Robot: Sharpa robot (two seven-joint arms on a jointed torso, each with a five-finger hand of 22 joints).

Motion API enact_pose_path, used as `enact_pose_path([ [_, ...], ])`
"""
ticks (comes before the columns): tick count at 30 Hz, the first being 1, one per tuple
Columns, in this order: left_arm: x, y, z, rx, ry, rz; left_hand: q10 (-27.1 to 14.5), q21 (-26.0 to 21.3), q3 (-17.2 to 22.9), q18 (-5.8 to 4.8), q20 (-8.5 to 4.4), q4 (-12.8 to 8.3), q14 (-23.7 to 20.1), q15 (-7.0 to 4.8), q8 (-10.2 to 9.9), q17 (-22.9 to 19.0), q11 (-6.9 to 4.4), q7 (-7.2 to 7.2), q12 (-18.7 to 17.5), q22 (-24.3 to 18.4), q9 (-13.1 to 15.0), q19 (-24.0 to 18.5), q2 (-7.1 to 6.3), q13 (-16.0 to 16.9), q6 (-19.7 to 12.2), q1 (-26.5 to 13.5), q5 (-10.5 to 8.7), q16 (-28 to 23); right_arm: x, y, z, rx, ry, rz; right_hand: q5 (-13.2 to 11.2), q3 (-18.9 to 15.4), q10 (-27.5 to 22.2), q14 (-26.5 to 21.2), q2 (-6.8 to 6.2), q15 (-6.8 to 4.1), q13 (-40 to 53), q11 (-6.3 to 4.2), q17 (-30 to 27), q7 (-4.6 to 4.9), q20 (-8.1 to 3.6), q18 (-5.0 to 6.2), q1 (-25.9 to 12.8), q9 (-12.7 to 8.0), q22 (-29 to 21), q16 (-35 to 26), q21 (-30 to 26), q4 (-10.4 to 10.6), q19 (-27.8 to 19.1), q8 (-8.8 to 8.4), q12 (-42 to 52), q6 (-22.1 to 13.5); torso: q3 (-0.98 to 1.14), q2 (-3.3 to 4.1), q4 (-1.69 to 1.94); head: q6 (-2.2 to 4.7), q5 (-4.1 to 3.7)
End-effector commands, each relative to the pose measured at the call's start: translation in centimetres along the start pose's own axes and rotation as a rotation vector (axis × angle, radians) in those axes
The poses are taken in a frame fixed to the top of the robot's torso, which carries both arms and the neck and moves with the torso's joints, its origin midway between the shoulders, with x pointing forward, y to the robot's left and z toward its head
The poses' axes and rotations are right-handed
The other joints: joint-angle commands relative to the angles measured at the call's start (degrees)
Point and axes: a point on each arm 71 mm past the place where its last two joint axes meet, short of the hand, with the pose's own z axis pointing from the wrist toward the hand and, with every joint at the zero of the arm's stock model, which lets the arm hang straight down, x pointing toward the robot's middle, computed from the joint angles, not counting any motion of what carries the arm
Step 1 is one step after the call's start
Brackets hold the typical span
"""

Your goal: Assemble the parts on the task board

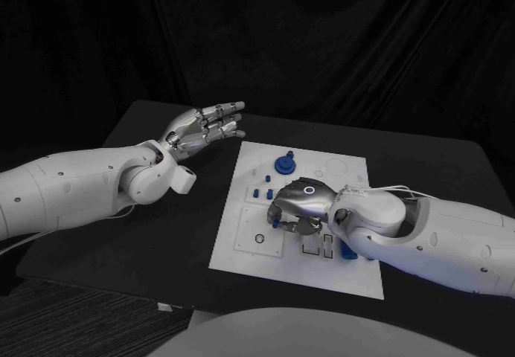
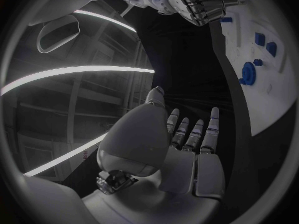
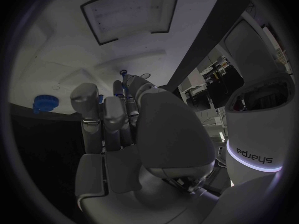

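Right hand (image 1: 301, 202) curled over task board (image 1: 333, 275) middle, grip unclear, likely seating a part; left hand (image 1: 202, 128) open, empty beside it.

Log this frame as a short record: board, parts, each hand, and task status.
board: white task board in the middle of the black table
parts: a round blue part stands near the board's far edge; small blue pieces sit further in; another blue piece lies by the right arm
left hand: left hand raised off the board's far left corner, fingers apart, holding nothing
right hand: right hand above the board's middle, fingers curled; whether it holds a part cannot be told
status: assembly not finished
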Motion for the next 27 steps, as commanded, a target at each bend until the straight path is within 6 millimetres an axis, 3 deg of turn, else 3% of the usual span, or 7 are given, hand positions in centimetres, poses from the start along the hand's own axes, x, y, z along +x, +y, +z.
enact_pose_path([
  [1, 0.12, -0.74, -0.02, 0.115, 0.008, -0.017, -0.2, 0.3, 0.2, -0.75, 0.00, 0.0, 0.2, 0.24, -0.1, 0.1, 0.20, 0.52, 0.2, -0.1, 0.1, 0.4, 0.14, 0.1, 0.0, 0.6, 0.39, 0.4, 0.18, 0.03, -0.02, 0.002, -0.003, -0.006, 0.3, 0.3, 0.4, -0.4, -0.05, 0.16, 0.1, 0.06, -0.1, -0.01, 0.03, 0.27, -0.1, 0.0, 5.8, -0.4, -0.1, -0.1, -0.5, -0.41, 0.2, 0.1, -0.01, -0.03, 0.03, 0.00, 0.04],
  [27, 0.20, -0.35, -0.09, 0.097, 0.019, -0.030, -0.1, 0.7, 0.6, -0.84, -0.05, -0.1, 1.4, 1.02, 0.1, 0.3, -0.03, 1.63, 0.2, -0.4, 0.2, 1.3, 0.59, 0.1, 1.1, 1.2, 0.54, 1.5, 1.00, -0.02, 0.01, 0.005, 0.012, -0.034, 0.2, 1.0, -0.4, -2.2, -0.46, 0.68, 0.0, 0.66, -2.4, 0.61, 0.37, 0.74, -0.7, -0.9, 5.1, -2.6, -3.5, -0.8, -2.3, -2.02, -0.6, -0.9, 0.02, 0.04, 0.08, 0.00, 0.09],
])
